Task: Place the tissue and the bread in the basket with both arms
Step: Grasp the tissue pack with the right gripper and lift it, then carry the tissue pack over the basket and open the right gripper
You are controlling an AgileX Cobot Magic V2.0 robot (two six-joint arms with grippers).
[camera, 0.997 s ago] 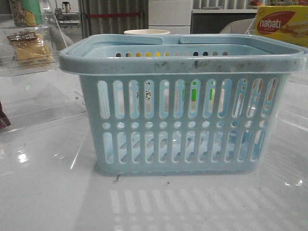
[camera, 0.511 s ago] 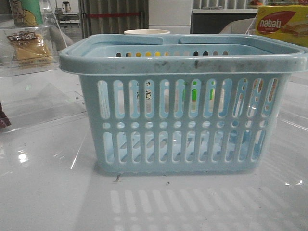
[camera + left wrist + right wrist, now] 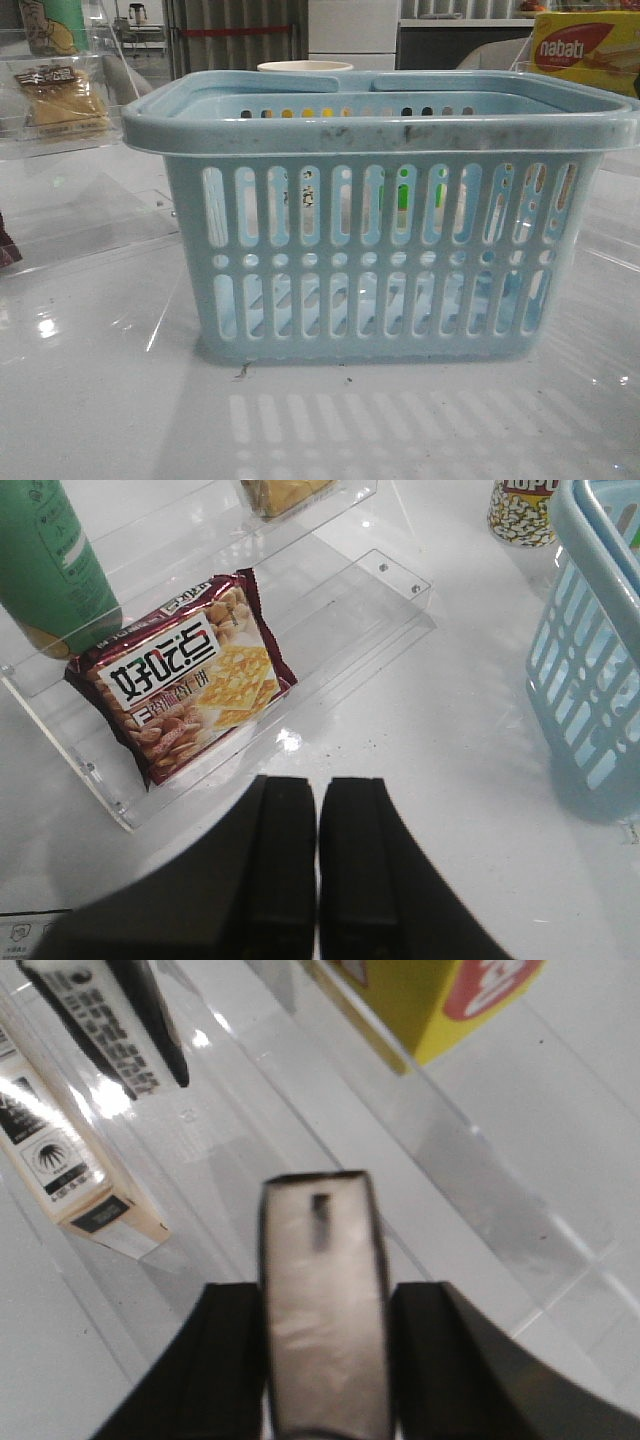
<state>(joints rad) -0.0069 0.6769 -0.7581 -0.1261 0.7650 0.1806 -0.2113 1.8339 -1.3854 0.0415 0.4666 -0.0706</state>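
Note:
The light-blue basket (image 3: 380,250) stands in the middle of the table and also shows in the left wrist view (image 3: 590,670). The bread (image 3: 62,98), golden-brown in a clear wrapper with a dark label, lies on a clear shelf at the far left; a corner of it shows in the left wrist view (image 3: 278,492). My left gripper (image 3: 318,785) is shut and empty above the bare table, near the shelf. My right gripper (image 3: 325,1290) is shut on the tissue (image 3: 320,1245), a grey soft pack with a dark edge, held above a clear shelf. Neither gripper shows in the front view.
A red-brown cracker packet (image 3: 185,675) and a green bottle (image 3: 50,560) sit on the left clear shelf. A printed cup (image 3: 520,510) stands beyond the basket. The yellow nabati box (image 3: 585,50) (image 3: 440,1000), a black-and-white pack (image 3: 110,1020) and a cream box (image 3: 60,1150) sit on the right shelf.

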